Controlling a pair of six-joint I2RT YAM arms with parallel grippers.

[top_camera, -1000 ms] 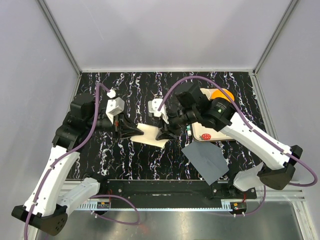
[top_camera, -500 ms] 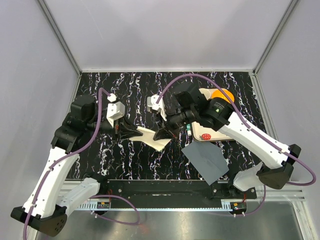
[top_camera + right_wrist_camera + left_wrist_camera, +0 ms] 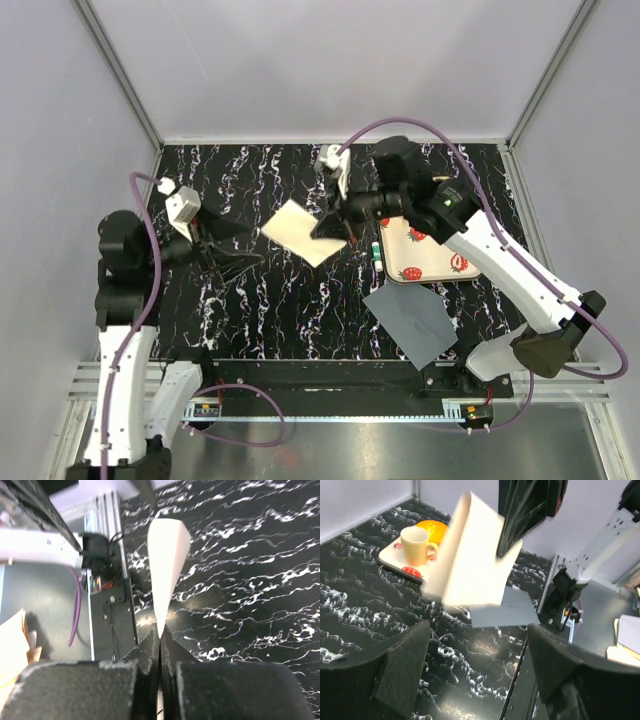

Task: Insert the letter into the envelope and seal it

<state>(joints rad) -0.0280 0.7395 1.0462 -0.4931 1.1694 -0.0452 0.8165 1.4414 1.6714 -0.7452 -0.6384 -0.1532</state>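
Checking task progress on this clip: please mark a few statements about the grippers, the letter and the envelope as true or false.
1. The right gripper is shut on the letter. True.
2. The left gripper also clamps the letter. False: it is open and apart from the letter.
3. The letter is inside the envelope. False: the envelope lies apart from the held letter.
4. A cup stands on the strawberry tray. True.

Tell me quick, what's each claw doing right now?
Left claw: open, holding nothing.
Right claw: closed on the letter.
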